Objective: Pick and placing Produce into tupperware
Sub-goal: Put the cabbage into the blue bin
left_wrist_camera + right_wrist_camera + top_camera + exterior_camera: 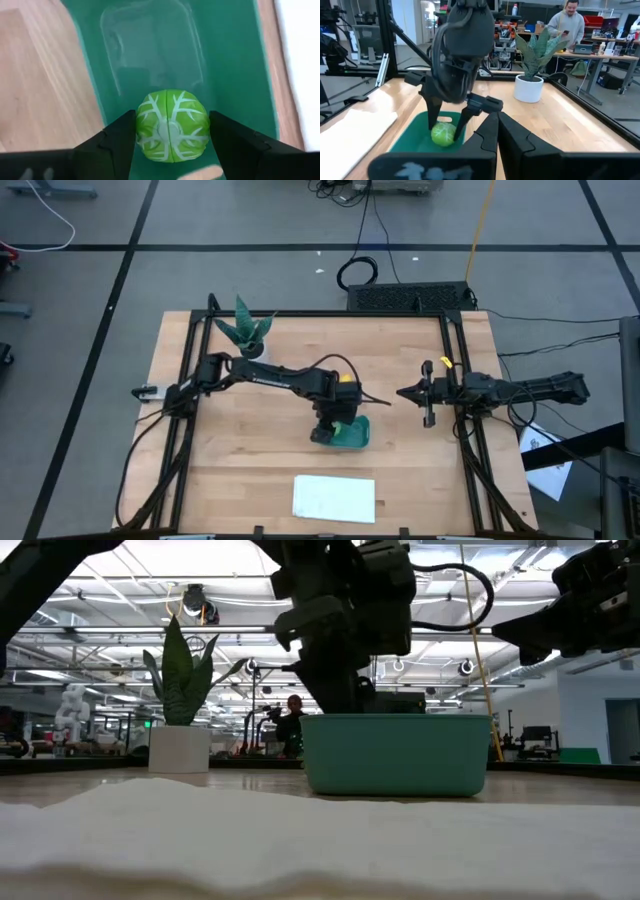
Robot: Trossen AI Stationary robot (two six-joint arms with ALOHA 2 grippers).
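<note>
My left gripper (328, 430) reaches down into the teal tupperware tub (357, 436) at the table's middle. It is part open around the light green round produce (171, 126), which also shows in the right wrist view (443, 134). My right gripper (403, 393) is shut and empty, hovering to the right of the tub with its fingers pointing toward the left arm. A small yellow thing (346, 378) shows beside the left arm's wrist; I cannot tell what it is. The dark red piece is out of view. My left gripper pinches the green round piece by its two opposite sides (141, 131) between its two fingers. The fingers (434, 111) come from above, pointing down into the tub. The piece sits within the tub's walls; whether it rests on the tub's floor I cannot tell.
A green spiky plant in a white pot (246, 332) stands at the far left. A flat white sheet (333, 498) lies near the front edge, below the tub. Bare wood lies between the tub and my right gripper. A person (567, 25) stands beyond the table.
</note>
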